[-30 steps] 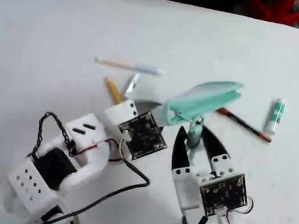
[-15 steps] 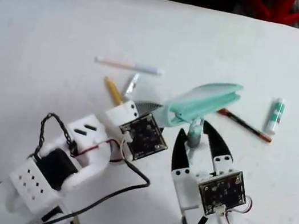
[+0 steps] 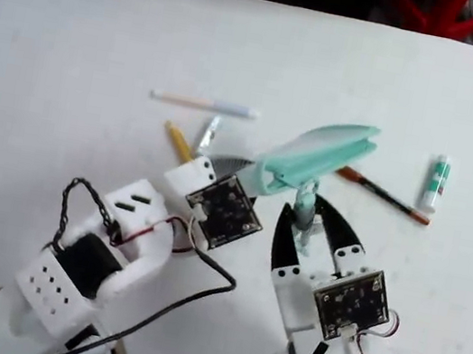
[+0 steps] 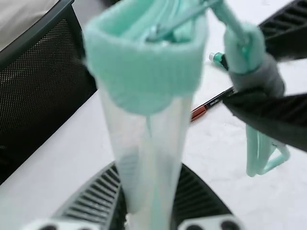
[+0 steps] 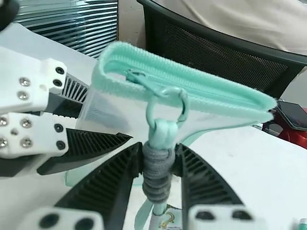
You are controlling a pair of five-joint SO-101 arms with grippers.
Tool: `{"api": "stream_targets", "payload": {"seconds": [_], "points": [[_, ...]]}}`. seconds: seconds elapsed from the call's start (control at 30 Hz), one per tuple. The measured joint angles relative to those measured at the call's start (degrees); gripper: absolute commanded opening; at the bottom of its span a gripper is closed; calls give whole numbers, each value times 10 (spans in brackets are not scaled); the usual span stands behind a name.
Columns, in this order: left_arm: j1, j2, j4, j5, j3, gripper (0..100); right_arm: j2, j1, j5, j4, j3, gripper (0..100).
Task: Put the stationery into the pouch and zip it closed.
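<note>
The left gripper (image 3: 236, 170) comes in from the near left, its fingers clamped on the near-left end of the mint-green mesh zip pouch (image 3: 318, 155); the right gripper (image 3: 305, 215), on the pouch's near side, pinches the grey-wrapped pull cord (image 5: 157, 178) hanging from the zip; the pouch is held above the middle of the white table (image 3: 77, 39), slanting far-right; a red-brown pencil (image 3: 384, 196) and a green-and-white glue stick (image 3: 435, 183) lie to its right.

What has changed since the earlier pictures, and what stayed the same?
The pouch shifted slightly left in the high view, uncovering more of the pencil. The left gripper stays shut on the pouch's end, the right gripper on the zip pull. The glue stick and pastel pen did not move.
</note>
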Motion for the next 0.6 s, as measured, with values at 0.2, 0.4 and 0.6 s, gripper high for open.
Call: {"api": "stream_targets", "payload": {"seconds": [0.2, 0.4, 0.6], "points": [[2, 0, -1, 0, 0, 28, 0, 2, 0, 0, 0, 38], [2, 0, -1, 0, 0, 219, 0, 2, 0, 0, 0, 18], [1, -26, 10, 68, 0, 259, 0, 2, 0, -17, 9, 18]]}}
